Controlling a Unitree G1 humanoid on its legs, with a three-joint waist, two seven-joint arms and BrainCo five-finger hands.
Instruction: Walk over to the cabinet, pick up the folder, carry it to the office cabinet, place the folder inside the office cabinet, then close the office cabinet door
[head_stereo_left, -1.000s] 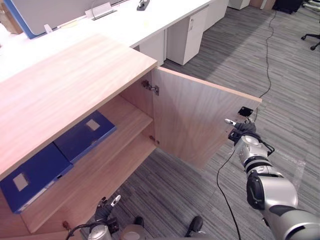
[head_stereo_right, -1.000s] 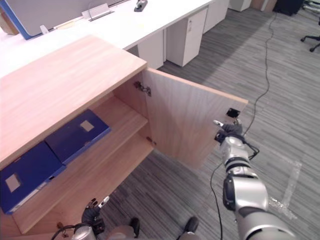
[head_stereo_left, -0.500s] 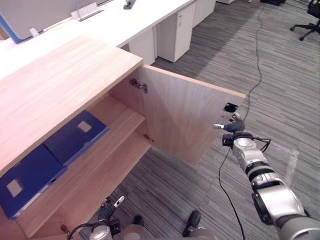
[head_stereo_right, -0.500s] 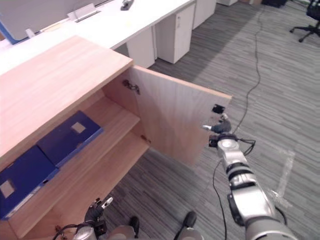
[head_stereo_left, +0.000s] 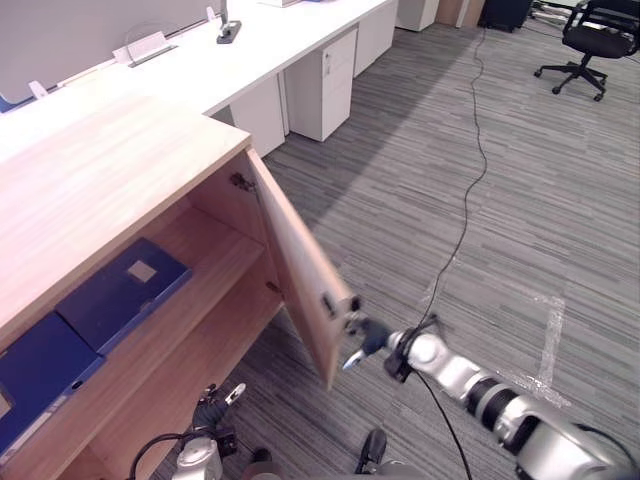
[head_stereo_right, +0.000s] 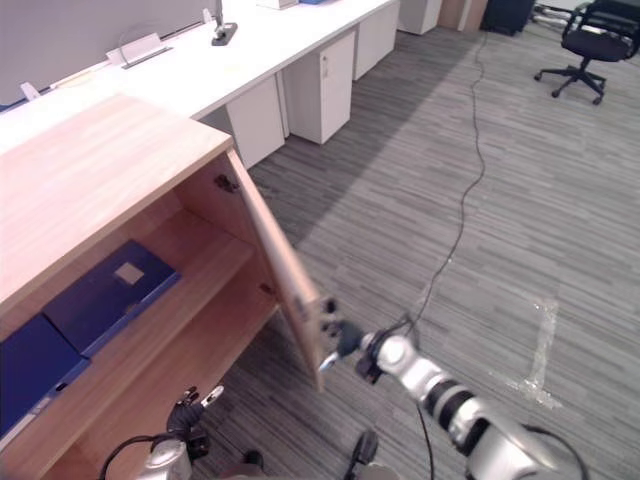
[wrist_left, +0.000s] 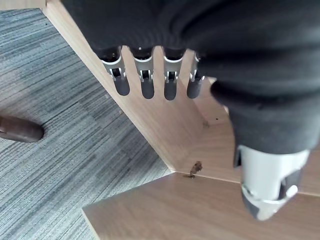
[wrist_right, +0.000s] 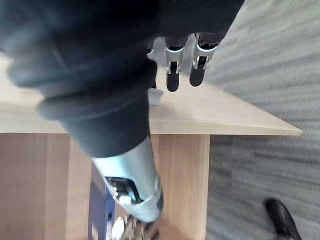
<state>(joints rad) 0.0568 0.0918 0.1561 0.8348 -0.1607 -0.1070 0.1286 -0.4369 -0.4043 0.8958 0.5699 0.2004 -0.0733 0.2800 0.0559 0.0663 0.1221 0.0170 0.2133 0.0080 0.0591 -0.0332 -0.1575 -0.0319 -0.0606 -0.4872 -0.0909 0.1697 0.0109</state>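
The wooden office cabinet (head_stereo_left: 90, 190) stands at the left with its door (head_stereo_left: 295, 280) swung partway in, edge-on to me. On its upper shelf lie two dark blue folders, one (head_stereo_left: 122, 290) beside the other (head_stereo_left: 35, 365). My right hand (head_stereo_left: 368, 338) is open, its straight fingers (wrist_right: 172, 75) against the door's free edge by the small black latch. My left hand (head_stereo_left: 213, 410) hangs open low in front of the cabinet's bottom corner, holding nothing, fingers (wrist_left: 145, 82) straight.
A long white desk (head_stereo_left: 250, 50) with pedestal drawers (head_stereo_left: 320, 90) runs behind the cabinet. A black office chair (head_stereo_left: 590, 30) stands far right. Grey carpet with white tape marks (head_stereo_left: 550, 335) stretches to the right.
The door has swung a long way toward the cabinet with my right hand on its free edge. The whole picture has shifted too, so the camera moved.
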